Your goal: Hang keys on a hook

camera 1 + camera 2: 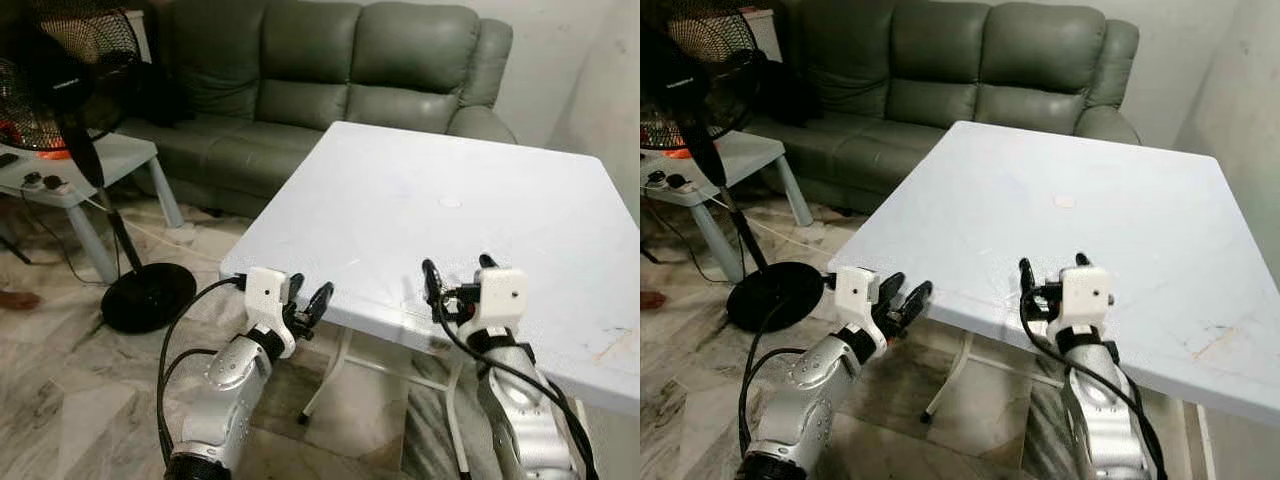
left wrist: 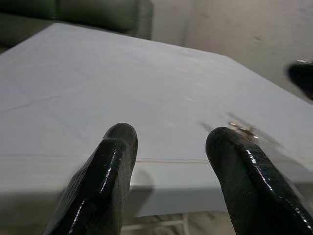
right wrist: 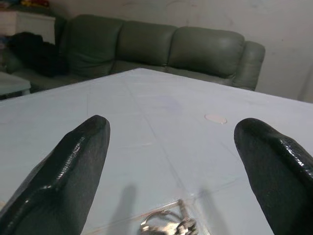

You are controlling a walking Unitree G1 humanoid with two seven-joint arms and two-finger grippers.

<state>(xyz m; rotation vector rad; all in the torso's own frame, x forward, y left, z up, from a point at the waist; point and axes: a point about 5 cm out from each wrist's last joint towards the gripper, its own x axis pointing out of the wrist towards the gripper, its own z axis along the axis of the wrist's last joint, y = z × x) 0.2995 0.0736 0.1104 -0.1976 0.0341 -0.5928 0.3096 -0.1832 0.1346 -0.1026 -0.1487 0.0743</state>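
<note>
A small bunch of metal keys [image 3: 166,226] lies on the white table [image 1: 420,190] close to its near edge, just below and between the spread fingers of my right gripper [image 1: 458,265], which hovers open over that edge. The keys [image 2: 242,129] also glint on the tabletop in the left wrist view, off to the side of the fingers. My left gripper [image 1: 311,287] is open with nothing in it, held just in front of the table's near left corner a little above edge height.
A grey-green sofa [image 1: 330,70] stands behind the table. To the left are a black standing fan [image 1: 70,80] with its round base [image 1: 148,297] on the marble floor, and a low pale side table [image 1: 100,160]. A pale wall rises on the right.
</note>
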